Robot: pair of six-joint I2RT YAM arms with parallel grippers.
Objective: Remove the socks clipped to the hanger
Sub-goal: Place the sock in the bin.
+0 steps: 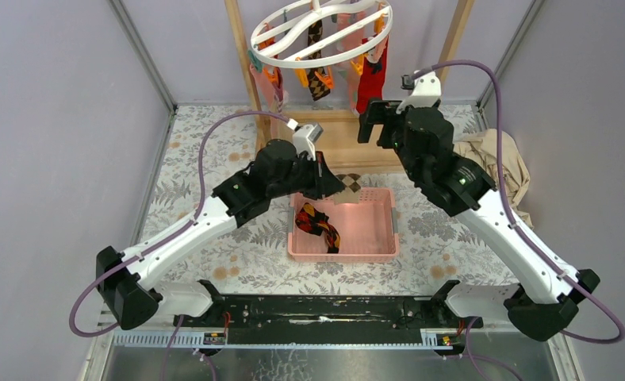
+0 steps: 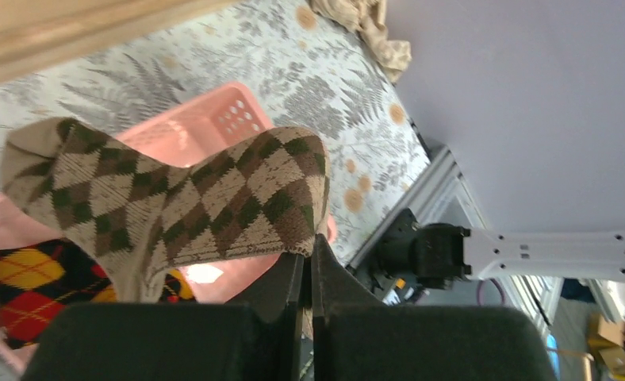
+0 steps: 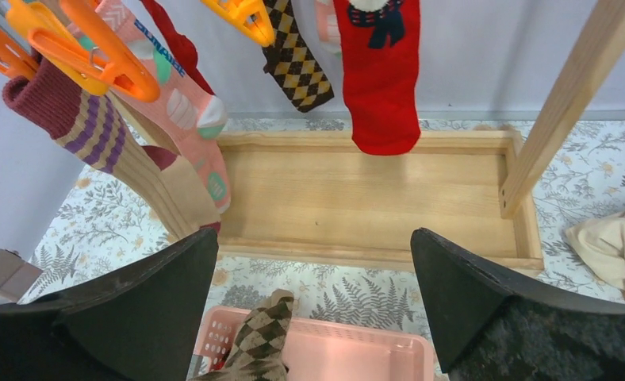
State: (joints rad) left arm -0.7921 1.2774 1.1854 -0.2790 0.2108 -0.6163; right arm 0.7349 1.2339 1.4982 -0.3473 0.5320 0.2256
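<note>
The left pincer clamps a brown-tan argyle sock over the pink plastic basket, likely to drop it; the right pincer gapes toward the red sock on the round white hanger at 12 o'clock

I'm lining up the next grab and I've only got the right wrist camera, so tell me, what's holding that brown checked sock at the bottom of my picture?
Observer: The left gripper is shut on one end of the brown checked sock, over the far end of the pink basket.
Operator: Anything lying in the basket?
Observer: One red and yellow checked sock.
Operator: Where am I under the hanger?
Observer: From the top view, the open right gripper sits below the white hanger's right side, close by the red sock.
</note>
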